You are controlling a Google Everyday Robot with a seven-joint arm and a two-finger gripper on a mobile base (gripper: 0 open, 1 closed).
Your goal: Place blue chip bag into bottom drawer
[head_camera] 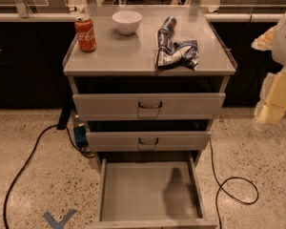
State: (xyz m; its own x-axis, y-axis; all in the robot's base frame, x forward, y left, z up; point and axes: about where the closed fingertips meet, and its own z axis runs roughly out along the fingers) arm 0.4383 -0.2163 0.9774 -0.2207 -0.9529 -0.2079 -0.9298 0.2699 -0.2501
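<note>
The blue chip bag point(180, 54) lies crumpled on the right side of the grey cabinet top point(128, 56), dark blue with white patches. The bottom drawer point(133, 190) is pulled out, its flat grey floor bare with a dark shadow on the right. My gripper point(270, 109) is at the right edge of the view, a cream and white shape beside the cabinet, to the right of the bag and lower in the frame. It is apart from the bag and touches nothing.
A red soda can point(85, 33) stands at the top's left. A white bowl point(127, 22) sits at the back middle. A blue-silver can point(168, 26) lies by the bag. Two upper drawers point(149, 106) are closed. Black cables point(28, 161) run over the floor on both sides.
</note>
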